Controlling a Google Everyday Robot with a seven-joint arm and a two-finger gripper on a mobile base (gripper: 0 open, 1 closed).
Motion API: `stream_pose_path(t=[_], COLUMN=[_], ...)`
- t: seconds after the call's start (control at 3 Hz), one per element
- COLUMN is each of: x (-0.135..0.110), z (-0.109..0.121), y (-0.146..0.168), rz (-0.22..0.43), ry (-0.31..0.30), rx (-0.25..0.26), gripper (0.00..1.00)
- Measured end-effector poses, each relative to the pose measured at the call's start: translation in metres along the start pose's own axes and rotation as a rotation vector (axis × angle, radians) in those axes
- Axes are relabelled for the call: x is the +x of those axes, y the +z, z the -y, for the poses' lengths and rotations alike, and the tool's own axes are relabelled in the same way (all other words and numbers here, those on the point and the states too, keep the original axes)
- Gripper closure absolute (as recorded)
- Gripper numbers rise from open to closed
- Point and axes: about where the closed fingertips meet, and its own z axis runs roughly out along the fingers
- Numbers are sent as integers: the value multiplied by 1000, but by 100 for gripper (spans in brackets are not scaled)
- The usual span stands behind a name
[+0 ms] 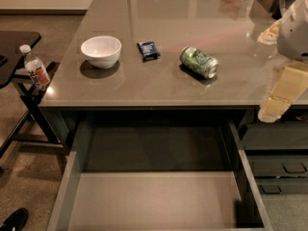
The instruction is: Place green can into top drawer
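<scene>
The green can (pixel 198 61) lies on its side on the grey desk top (pixel 159 88), right of the middle. The top drawer (pixel 154 198) is pulled out wide below the desk's front edge, and its flat pale-grey bottom is bare. My gripper (pixel 275 105) hangs at the right edge of the view under the white arm (pixel 294 28). It is over the desk's front right corner, to the right of the can and apart from it, with nothing in it that I can see.
A white bowl (pixel 101 51) and a small dark blue packet (pixel 148 50) sit on the desk left of the can. A plastic bottle (pixel 34 69) stands on a black side stand at the left. Narrower dark drawers with handles (pixel 281 167) are at the right.
</scene>
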Motion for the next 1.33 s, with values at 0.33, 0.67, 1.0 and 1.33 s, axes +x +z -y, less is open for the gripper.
stream_pose_path(t=[0.33,0.67,1.0,1.33], x=[-11,-27,-29,-31], z=[23,50,54,55], y=[3,14,16,18], rz=[80,153,160,165], ry=[-19,-6,-2,-1], rx=[35,59,62,61], gripper=[0,0,0,0])
